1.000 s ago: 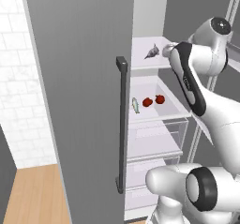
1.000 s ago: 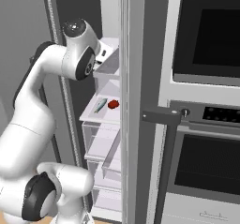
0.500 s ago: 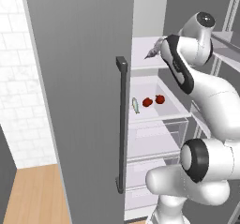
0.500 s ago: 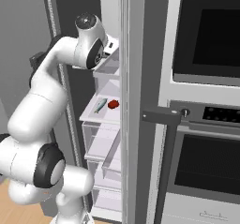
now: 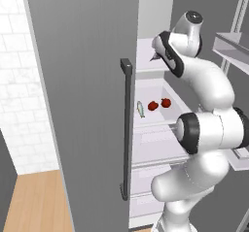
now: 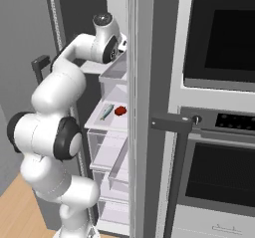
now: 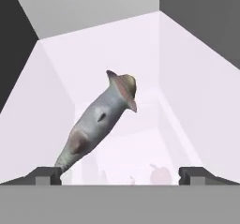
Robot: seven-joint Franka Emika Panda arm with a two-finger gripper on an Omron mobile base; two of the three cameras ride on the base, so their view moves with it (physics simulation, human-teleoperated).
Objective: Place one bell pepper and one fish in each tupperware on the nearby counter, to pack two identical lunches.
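**Arm reaching into upper fridge shelf toward darker fish**

Left base view: the arm has folded tighter than half a second ago, elbow now higher and in front, wrist pushed further into the open fridge (image 5: 146, 143) at the upper shelf. The darker fish (image 5: 154, 56) shows as a small grey tip just left of the wrist, mostly hidden. On the shelf below lie the slim pale fish (image 5: 140, 109) and, just right of it, two red bell peppers (image 5: 152, 106) (image 5: 166, 102), close together. Gripper opening can't be told here.

Right base view: the arm sits higher and deeper into the fridge than before. Slim fish (image 6: 106, 112) and one bell pepper (image 6: 120, 111) lie on the middle shelf, near each other.

Hand view: gripper (image 7: 120, 175) spread wide, fingertips at both lower corners, nothing between them. Darker fish (image 7: 98, 120) is grey, mottled, lying diagonally on the pale shelf, its lower end just beside the left fingertip (image 7: 44, 174).
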